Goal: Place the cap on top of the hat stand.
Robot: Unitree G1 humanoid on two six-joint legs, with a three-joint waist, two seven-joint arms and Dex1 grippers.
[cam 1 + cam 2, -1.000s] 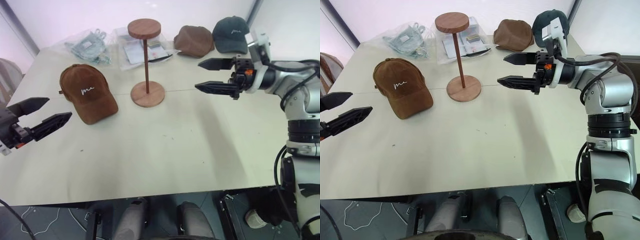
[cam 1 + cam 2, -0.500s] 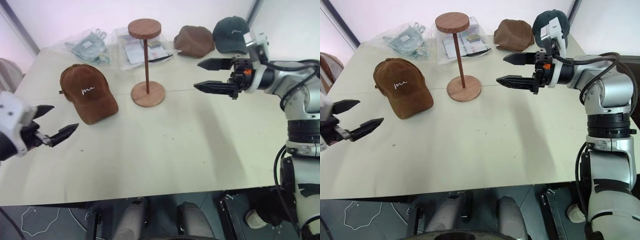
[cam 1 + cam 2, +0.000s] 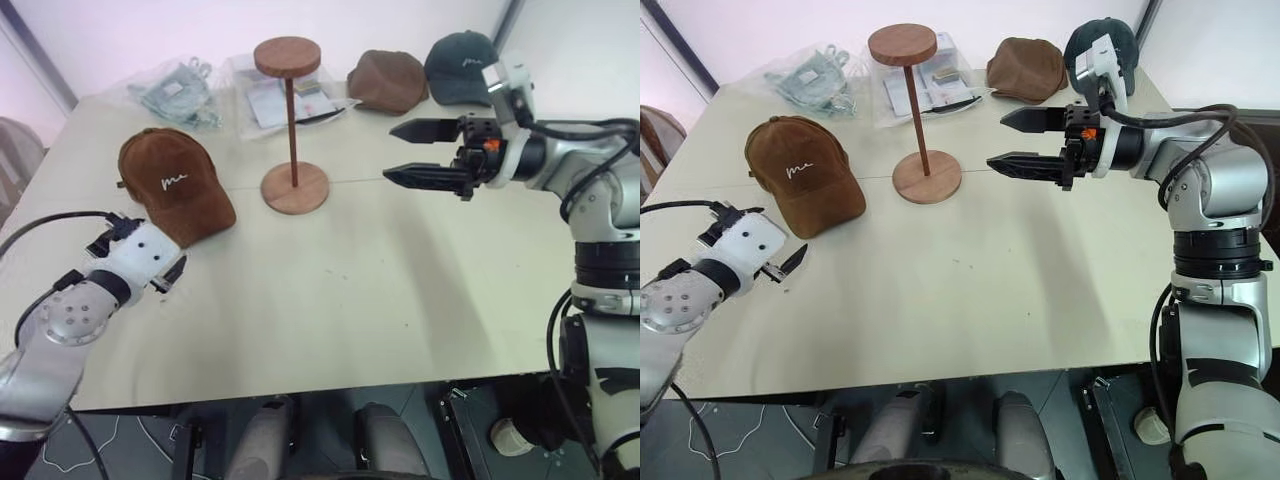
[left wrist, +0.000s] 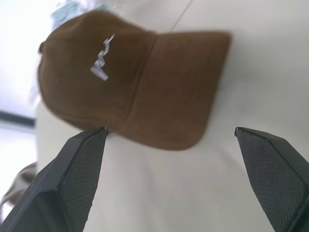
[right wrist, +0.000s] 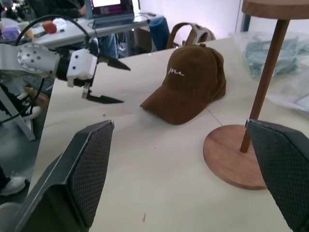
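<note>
On the table, both tools, left and right, gape empty; cap lies untouched.

Head pair looks down over the surface. Left wrist camera sits close on the cap. Right wrist camera faces the cap and hat stand from farther off.

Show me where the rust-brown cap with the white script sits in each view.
Left eye: cap left of the hat stand.
Right eye: cap left of the stand.
Left wrist: cap just beyond the open left gripper.
Right wrist: cap beside the stand's base.
Shared landmark: the stand.
</note>
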